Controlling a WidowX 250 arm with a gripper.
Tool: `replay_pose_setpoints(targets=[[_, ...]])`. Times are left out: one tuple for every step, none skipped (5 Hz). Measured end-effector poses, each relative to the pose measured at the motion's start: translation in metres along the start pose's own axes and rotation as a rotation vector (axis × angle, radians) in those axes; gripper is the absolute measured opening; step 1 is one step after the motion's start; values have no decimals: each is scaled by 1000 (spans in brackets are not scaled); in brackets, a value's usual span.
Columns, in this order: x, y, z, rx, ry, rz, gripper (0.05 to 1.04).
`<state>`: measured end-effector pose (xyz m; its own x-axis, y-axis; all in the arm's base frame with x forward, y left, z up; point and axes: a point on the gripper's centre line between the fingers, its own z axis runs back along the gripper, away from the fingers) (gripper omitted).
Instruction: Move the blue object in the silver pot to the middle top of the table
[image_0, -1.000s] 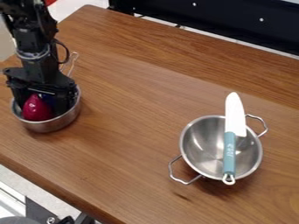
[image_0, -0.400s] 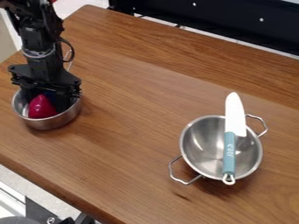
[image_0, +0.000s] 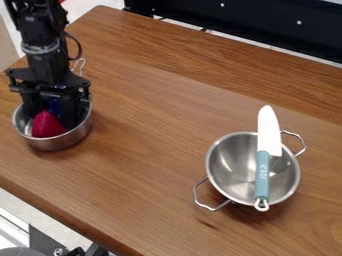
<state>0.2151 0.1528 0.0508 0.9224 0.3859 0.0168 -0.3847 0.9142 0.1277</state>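
The black gripper (image_0: 51, 84) hangs at the left over a silver pot (image_0: 61, 143), its lower end down inside the rim. Under the gripper, in the back part of that pot, a blue object (image_0: 53, 106) is partly visible. A red, rounded object (image_0: 47, 125) lies in front of the blue one, in the same pot. How the gripper stands against the blue object is hard to make out.
At the right stands a second silver pot (image_0: 228, 166) with two wire handles. Across it lies a knife (image_0: 268, 131) with a white blade and blue-grey handle. The table's front edge runs diagonally at the lower left; a black panel (image_0: 254, 22) borders the back.
The gripper has risen a little, after a brief shift to the right and back. More of the blue object shows beneath it, and the red object has shifted slightly.
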Motion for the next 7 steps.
replay_pose_setpoints(targets=[[4,1,9,-5,17,7,620],[3,2,14,-7,45,12,620],[3,2,19,-13,65,17,620],[2,-1,21,-35,66,9,620],[6,-6,39,-71,-16,31,620],[5,-17,50,-107,-29,57,620],[9,-32,57,-118,-30,88,620]])
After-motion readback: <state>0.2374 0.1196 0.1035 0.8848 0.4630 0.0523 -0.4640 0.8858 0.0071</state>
